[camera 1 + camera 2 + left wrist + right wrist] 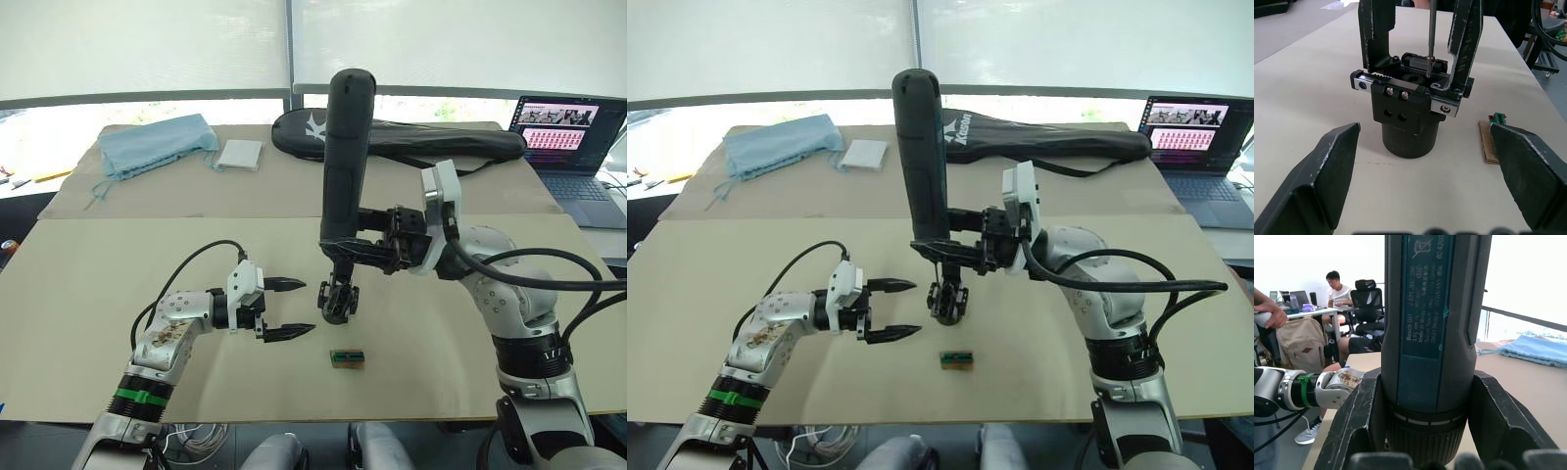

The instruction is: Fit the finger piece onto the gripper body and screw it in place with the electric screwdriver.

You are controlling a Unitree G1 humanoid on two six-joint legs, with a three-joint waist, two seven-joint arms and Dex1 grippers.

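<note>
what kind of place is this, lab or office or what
Probably a shared office used as a robotics workspace: an open laptop by the window, a seated person at desks with office chairs, and a cardboard-covered worktable.

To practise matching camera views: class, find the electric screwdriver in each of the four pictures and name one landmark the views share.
Left eye view: electric screwdriver upright at centre, held by the right gripper.
Right eye view: upright, left of centre.
Left wrist view: its thin metal bit enters the gripper body.
Right wrist view: its barrel stands between the fingers.
Shared landmark: the tabletop.
</note>
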